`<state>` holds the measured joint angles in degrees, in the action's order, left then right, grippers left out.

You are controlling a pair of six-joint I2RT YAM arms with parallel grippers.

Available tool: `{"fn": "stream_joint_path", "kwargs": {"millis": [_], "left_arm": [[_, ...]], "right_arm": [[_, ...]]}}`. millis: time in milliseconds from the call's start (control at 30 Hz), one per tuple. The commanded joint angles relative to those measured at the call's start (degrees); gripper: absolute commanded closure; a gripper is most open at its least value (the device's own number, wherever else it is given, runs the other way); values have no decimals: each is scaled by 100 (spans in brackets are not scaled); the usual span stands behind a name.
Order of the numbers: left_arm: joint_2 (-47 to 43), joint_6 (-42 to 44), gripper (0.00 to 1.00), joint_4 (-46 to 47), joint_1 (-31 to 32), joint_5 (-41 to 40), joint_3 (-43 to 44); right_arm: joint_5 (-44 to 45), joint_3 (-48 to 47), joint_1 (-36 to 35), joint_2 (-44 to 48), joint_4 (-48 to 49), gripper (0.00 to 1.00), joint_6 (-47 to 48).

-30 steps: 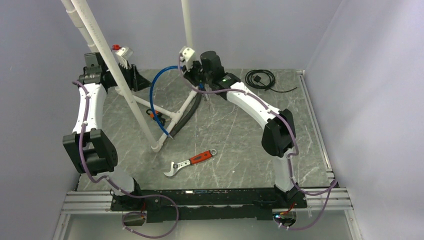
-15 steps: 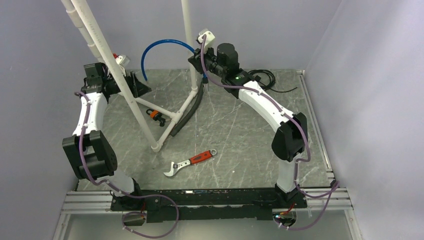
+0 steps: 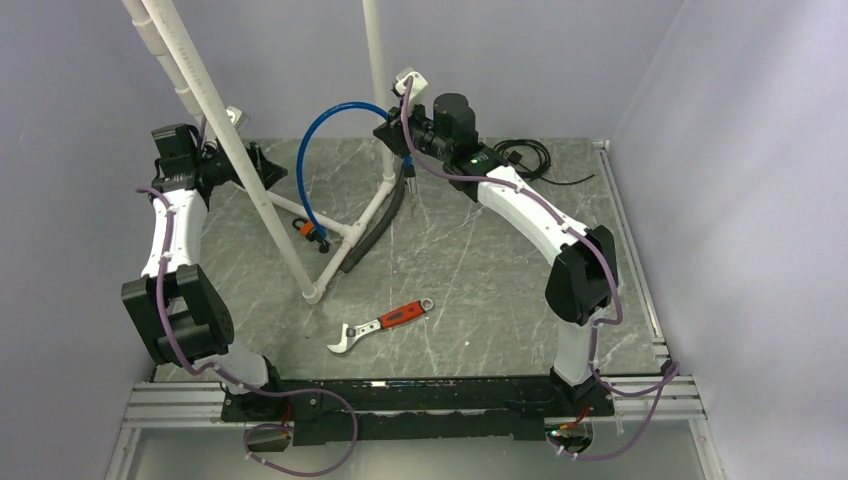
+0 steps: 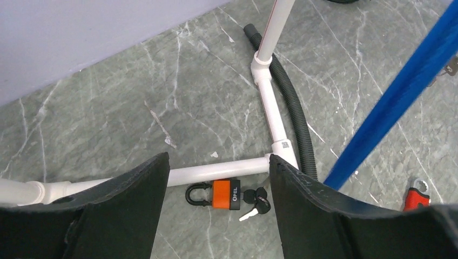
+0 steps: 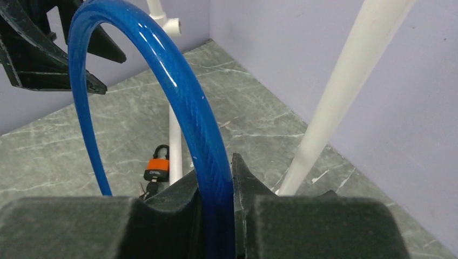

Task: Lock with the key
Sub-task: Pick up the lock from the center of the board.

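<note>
Padlock (image 4: 226,195) — beyond left tool (image 4: 217,159), apart

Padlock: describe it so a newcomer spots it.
Find the white plastic pipe frame on the grey table. Beside its low crossbar lies the orange padlock with black shackle, keys alongside. Nothing else is orange; the wrench has a red handle.

Your right hand (image 3: 398,135) has risen off the desk (image 3: 480,290). The blue cable (image 3: 318,150) it pinches now arches higher, its free end hanging beside the orange padlock (image 3: 309,229). Your left hand (image 3: 258,165) has drawn back leftward, jaws spread wider.
</note>
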<state>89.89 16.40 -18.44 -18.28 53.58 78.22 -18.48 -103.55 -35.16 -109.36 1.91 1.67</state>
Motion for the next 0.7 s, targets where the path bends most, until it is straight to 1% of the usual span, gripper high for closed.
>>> {"fn": "stream_joint_path", "kwargs": {"millis": [0, 67, 167, 367, 500, 633, 667], "left_arm": [[-70, 356, 27, 75, 14, 346, -15], [-116, 201, 25, 306, 9, 445, -169], [-115, 220, 24, 362, 5, 665, -213], [119, 388, 24, 84, 9, 882, 5], [248, 726, 25, -299, 16, 1055, 158], [249, 864, 24, -294, 5, 757, 69], [251, 1024, 24, -330, -1, 698, 55]], "right_arm": [[-181, -141, 26, 524, 625, 100, -357], [-190, -168, 26, 538, 619, 100, -352], [-200, -236, 26, 515, 613, 100, -344], [-177, -344, 26, 436, 721, 100, -374], [-178, -370, 35, 413, 758, 100, -417], [-200, -359, 43, 433, 784, 100, -409], [-219, -359, 44, 441, 796, 100, -405]]}}
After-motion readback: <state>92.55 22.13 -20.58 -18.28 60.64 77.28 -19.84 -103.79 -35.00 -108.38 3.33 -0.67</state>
